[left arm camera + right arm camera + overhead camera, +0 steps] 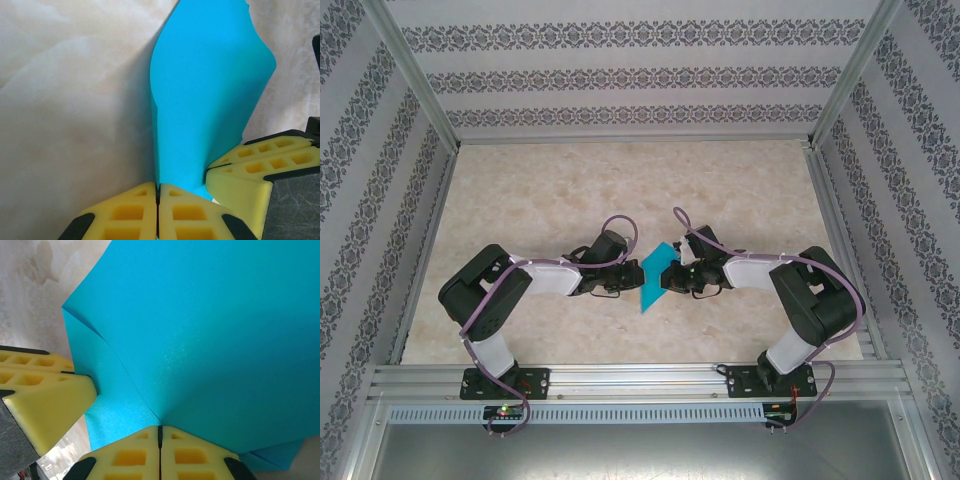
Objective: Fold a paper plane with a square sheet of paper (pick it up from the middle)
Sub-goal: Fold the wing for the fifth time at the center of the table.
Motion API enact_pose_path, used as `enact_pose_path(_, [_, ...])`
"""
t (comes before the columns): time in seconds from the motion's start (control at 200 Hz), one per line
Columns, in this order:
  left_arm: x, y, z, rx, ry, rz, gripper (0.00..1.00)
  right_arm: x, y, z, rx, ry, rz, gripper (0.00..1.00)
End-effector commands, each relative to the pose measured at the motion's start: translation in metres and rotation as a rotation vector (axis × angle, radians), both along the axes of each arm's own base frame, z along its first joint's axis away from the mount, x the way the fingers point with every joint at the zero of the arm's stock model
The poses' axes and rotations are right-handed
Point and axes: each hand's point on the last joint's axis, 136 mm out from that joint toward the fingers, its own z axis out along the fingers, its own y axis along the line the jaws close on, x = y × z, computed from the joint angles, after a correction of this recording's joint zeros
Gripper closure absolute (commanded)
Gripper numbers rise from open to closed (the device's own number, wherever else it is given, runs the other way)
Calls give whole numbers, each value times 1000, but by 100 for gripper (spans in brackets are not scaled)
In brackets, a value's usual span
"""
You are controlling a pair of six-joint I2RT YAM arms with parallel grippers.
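Observation:
The teal-blue sheet of paper (653,277) hangs lifted and bent between the two arms near the table's middle front. My left gripper (623,278) is shut on its left side; in the left wrist view the paper (210,100) rises from between the closed yellow fingers (125,212). My right gripper (670,277) is shut on the paper's right side. In the right wrist view the paper (210,335), folded over itself with a crease, runs up from the closed jaws (160,429). Each wrist view also catches the other gripper's yellow fingers (260,165) (45,400) against the paper.
The beige marbled table top (630,190) stretches behind the arms. Patterned walls (630,75) and a metal frame (635,375) enclose it on all sides.

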Motion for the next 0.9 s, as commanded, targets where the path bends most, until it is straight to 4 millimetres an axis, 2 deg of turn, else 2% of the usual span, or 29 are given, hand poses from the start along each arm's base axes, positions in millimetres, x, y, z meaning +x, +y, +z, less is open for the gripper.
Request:
enact_pose_path(0.0, [5,-1,3,25,-32,-22,91,4,-2,8,-20,-14,-31,92])
enact_pose_path(0.325, [2,-1,-5,79,-39,-51,92,-6,0,12,-7,-7,-73,87])
enact_pose_path(0.625, [0,-1,-6,101,-44,-64,92,-13,-1,-1,-31,33,-88,87])
enact_pose_path(0.894, [0,-1,3,101,-60,-72,92,-17,-8,-14,-74,66,-104,89])
